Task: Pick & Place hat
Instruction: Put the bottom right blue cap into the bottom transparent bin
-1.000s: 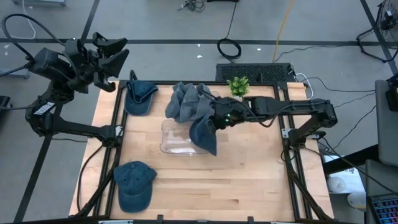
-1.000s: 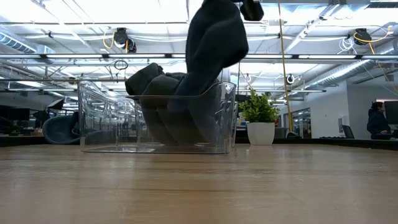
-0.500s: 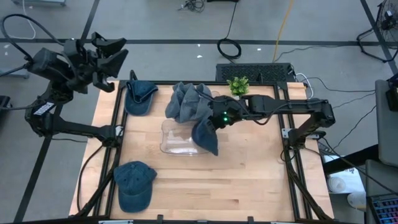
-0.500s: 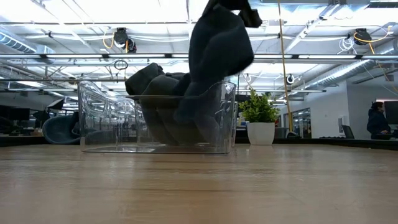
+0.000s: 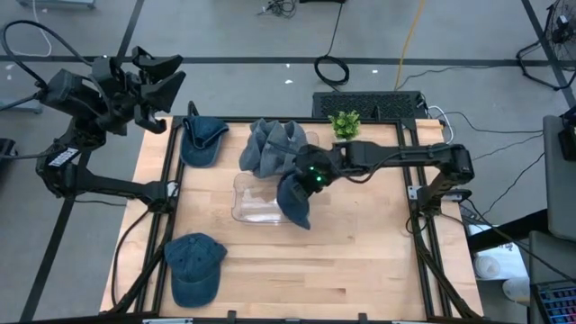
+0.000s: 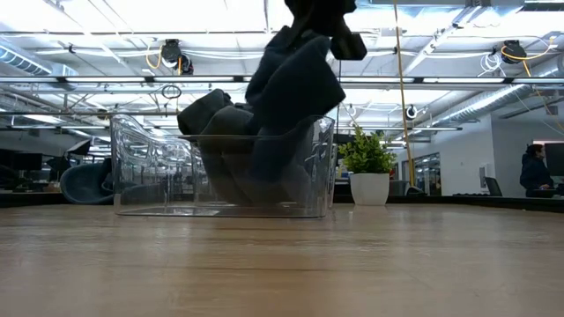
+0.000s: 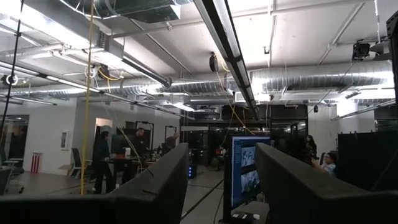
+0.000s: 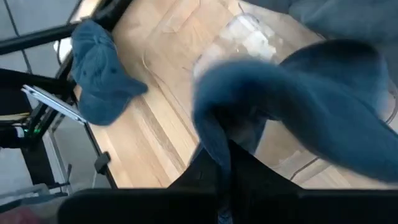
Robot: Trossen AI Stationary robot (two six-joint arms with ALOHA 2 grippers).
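Observation:
My right gripper (image 5: 304,177) is shut on a blue denim cap (image 5: 293,199) above the right part of a clear plastic bin (image 5: 255,209); the cap (image 6: 286,97) hangs partly inside the bin (image 6: 159,185). A heap of blue caps (image 5: 268,147) fills the bin's far side and spills over its rim. One more cap (image 5: 202,139) lies at the table's far left, another (image 5: 193,267) at the near left. My left gripper (image 5: 155,87) is raised beyond the table's far left corner, open, touching nothing. My right gripper pinches the denim cap by an upper fold of its cloth (image 8: 217,134), reaching in from the table's right and slanting down. The cap hangs slack below the fingers, its lower part (image 6: 278,167) inside the bin; which part of the cap the fold belongs to I cannot tell.
A small potted plant (image 5: 345,123) stands at the table's far edge, right of the bin. Bare wood (image 5: 360,252) spreads over the table's near and right parts. A black frame (image 5: 423,225) borders the table.
My right gripper has moved down, carrying the cap. The cap has swung from over the bin's right wall to hanging lower, more within the bin. The left arm has kept still.

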